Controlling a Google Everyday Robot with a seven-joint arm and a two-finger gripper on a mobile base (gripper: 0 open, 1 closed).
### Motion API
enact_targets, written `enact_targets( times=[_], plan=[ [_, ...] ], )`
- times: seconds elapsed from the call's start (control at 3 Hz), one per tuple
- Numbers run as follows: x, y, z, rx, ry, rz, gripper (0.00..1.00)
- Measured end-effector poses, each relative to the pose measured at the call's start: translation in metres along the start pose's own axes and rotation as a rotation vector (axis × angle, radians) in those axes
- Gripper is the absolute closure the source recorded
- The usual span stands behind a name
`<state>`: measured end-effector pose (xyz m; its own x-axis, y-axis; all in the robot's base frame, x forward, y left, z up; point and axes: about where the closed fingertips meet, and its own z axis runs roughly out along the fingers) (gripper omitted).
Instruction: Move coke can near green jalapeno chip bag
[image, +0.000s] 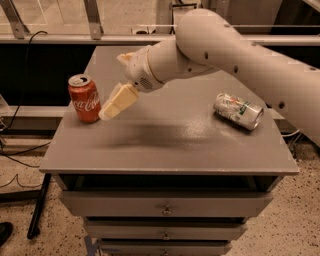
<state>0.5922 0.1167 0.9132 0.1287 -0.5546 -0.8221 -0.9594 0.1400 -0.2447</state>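
Coke can (84, 98) stands upright near the left edge of the grey surface (165, 145), its silver top facing up and the white script turned toward the camera. It is the landmark for everything else in the camera view.

Just to the right of the coke can hangs the gripper (114, 104), a cream-coloured wedge tilted down and to the left. Its tip is very close to the can's lower right side, and I cannot tell whether it touches the can. The jaws are released. They are not around the can.

Up and to the right of the coke can, the white arm (225, 50) sweeps in from the right edge of the view, crossing above the far half of the surface.

Beyond the coke can, toward the far edge, the gripper's other finger peeks out from behind the arm's wrist. The green jalapeno chip bag (125, 57) is hidden behind the arm and well apart from the can.

Far to the right of the coke can, a silver-and-green can (238, 110) lies on its side near the right edge.

Below the coke can, under the surface, are stacked grey drawers (165, 204) with small knobs.
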Motion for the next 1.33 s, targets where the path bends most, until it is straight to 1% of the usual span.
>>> enact_targets(
  times=[0.33, 0.67, 1.0, 1.33],
  plan=[
    [-0.011, -0.001, 0.034, -0.036, -0.073, 0.039, 0.0],
    [-0.021, 0.009, 0.058, -0.097, -0.114, 0.063, 0.0],
    [-0.032, 0.02, 0.076, -0.156, -0.153, 0.077, 0.0],
    [-0.038, 0.026, 0.087, -0.185, -0.171, 0.084, 0.19]
  ],
)
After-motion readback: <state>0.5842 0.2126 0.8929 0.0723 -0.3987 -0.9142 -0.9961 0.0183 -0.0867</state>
